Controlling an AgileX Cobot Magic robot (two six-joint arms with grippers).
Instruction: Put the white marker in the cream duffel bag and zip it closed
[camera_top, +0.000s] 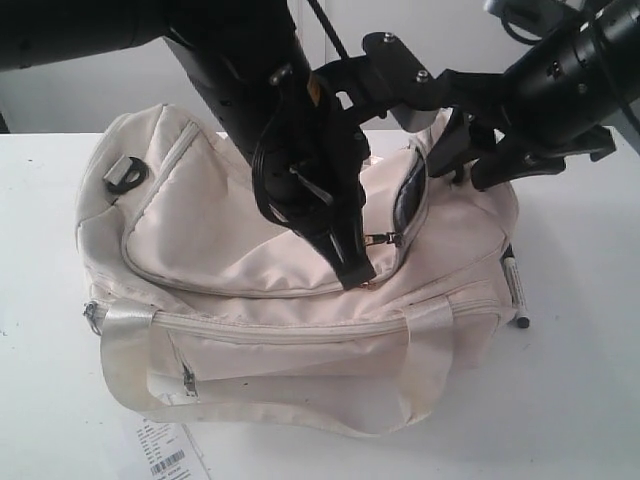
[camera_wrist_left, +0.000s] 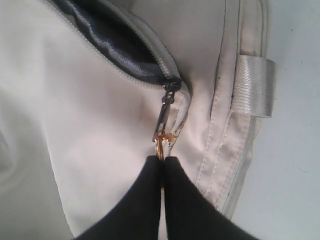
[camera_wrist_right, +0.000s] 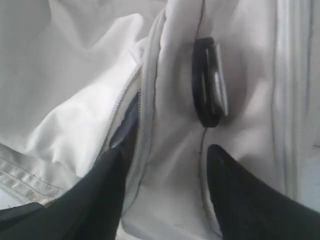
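The cream duffel bag (camera_top: 250, 230) shows a dark grey lining (camera_wrist_left: 110, 45), a gold zip-pull ring (camera_wrist_left: 160, 142) and a grey buckle (camera_top: 125, 175); the white marker (camera_top: 515, 290) has a black cap; a black-barcoded white paper tag (camera_top: 170, 455) lies on the white table (camera_top: 580, 400).

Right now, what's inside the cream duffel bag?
Only dark lining shows through the open zip of the cream duffel bag; deeper inside is covered. The white marker lies outside, beside it.
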